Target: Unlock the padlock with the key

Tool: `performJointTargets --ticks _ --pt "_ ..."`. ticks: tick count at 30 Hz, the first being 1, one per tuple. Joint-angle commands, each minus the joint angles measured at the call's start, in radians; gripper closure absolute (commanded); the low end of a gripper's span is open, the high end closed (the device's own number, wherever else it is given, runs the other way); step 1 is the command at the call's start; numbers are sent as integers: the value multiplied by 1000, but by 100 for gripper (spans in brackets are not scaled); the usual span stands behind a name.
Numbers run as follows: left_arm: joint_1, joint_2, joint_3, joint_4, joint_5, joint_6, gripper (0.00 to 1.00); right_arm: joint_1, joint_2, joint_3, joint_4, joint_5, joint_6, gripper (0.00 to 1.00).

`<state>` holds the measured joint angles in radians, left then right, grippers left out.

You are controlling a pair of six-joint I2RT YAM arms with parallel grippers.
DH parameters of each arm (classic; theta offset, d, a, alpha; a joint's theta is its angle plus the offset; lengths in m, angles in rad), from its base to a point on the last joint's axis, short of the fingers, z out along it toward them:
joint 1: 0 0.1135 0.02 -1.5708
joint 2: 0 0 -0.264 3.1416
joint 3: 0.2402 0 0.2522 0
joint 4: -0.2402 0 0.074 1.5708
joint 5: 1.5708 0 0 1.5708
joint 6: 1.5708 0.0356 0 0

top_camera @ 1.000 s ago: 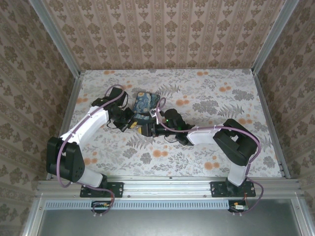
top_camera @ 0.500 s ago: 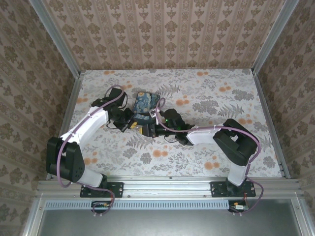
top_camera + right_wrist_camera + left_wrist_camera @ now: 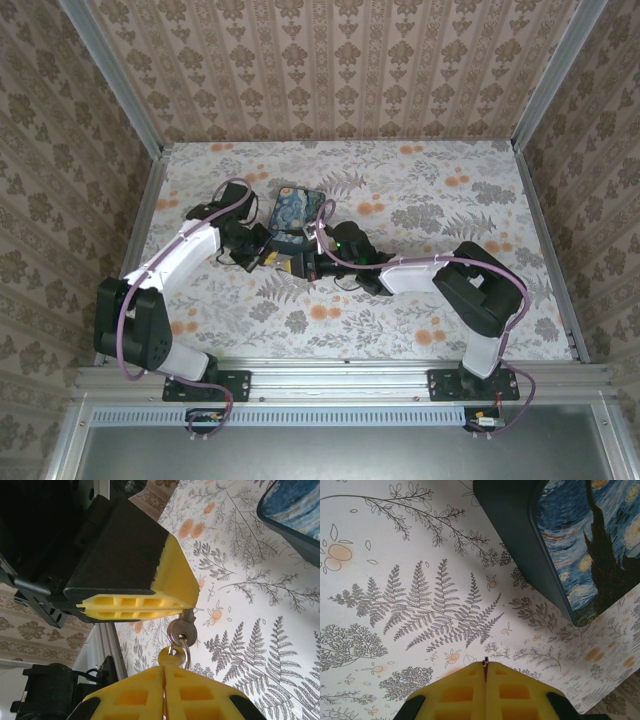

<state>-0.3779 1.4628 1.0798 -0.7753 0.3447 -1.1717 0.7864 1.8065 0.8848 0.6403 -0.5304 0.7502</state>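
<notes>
Two keys hang on one ring. In the right wrist view my left gripper is shut on the blade of the silver key, whose round head hangs below its yellow fingers. My right gripper is shut on the brass key just beneath it. The left wrist view has my left gripper closed with a small metal tip poking out between the pads. From above, the left gripper and right gripper meet tip to tip above the table's middle. The padlock is out of view.
A dark tray with a blue starry-night print lies just behind the two grippers, its rim near the left one. Patterned walls enclose the floral table on three sides.
The right gripper's jaws have closed onto the brass key. Both arms have stayed almost in place, with the left wrist shifting slightly.
</notes>
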Motion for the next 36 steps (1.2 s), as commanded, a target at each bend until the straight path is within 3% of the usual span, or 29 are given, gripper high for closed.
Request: performJointTargets --ticks 1,6,11,36 --pt "9 -27 -14 -3 8 -22 100 6 -33 26 -61 16 -44 85" --pt "8 -26 -9 -2 11 -19 100 7 -33 20 -73 33 -51 70" --pt "8 -25 -9 -4 9 -19 100 12 -13 38 -58 4 -28 65" --pt "25 -51 -19 2 -3 -26 100 28 51 76 -64 -30 15 69"
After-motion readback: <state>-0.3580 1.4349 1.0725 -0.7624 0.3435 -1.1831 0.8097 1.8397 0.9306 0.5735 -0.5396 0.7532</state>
